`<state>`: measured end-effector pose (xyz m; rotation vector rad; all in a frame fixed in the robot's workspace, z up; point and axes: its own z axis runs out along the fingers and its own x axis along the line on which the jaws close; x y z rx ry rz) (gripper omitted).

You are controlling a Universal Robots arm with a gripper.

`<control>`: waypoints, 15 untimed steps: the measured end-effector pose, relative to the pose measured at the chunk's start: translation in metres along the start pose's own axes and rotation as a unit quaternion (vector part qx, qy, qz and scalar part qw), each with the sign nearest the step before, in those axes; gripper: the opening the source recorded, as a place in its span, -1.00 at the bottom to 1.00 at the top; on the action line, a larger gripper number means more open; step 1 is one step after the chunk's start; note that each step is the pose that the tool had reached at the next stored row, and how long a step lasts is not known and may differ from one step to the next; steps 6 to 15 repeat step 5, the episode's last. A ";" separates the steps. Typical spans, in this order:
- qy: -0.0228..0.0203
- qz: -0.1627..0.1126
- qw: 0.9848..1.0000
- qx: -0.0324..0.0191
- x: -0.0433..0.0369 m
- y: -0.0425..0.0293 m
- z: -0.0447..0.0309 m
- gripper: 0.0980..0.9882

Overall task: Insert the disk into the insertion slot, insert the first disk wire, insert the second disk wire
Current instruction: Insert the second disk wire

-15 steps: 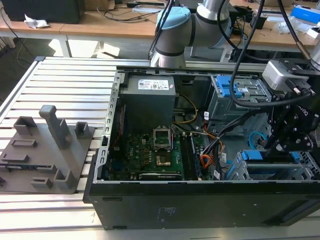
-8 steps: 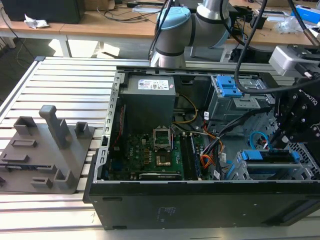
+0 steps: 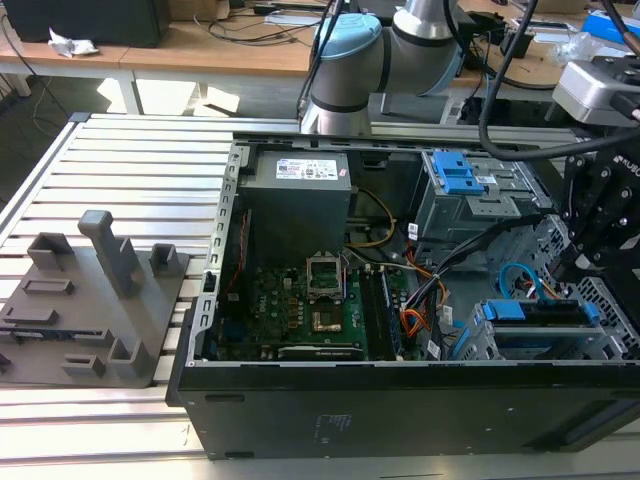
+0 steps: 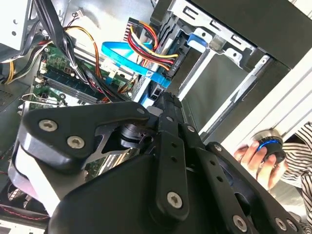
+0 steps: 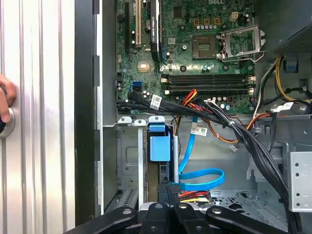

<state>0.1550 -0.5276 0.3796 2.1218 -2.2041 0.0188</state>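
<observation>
The disk (image 3: 538,338) (image 4: 214,83) with blue rails lies inside the insertion slot (image 3: 603,335) (image 5: 127,161), the silver perforated cage. The second disk wire (image 5: 201,176) (image 4: 124,56), a light-blue cable, loops down to the disk's rear edge. There my gripper (image 5: 167,188) (image 4: 165,100) (image 3: 562,272) is shut on nothing. The first disk wire (image 5: 193,196) (image 4: 152,46), orange-red with yellow and black strands, ends right beside the fingertips at the same edge. Its plug is in view just beyond the gripper.
A thick black wire bundle (image 5: 253,141) crosses over the motherboard (image 5: 195,44). The darker cage with a blue clip (image 3: 455,175) stands behind the slot. A grey fixture (image 3: 90,290) sits on the slatted table. A person's hand (image 4: 253,156) rests outside the case.
</observation>
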 end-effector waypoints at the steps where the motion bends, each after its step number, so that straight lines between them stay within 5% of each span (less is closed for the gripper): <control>1: 0.000 0.000 1.000 0.000 0.0000 0.0000 0.0000 -0.98; 15: 0.000 0.000 1.000 0.000 0.0000 0.0000 -0.0001 -0.98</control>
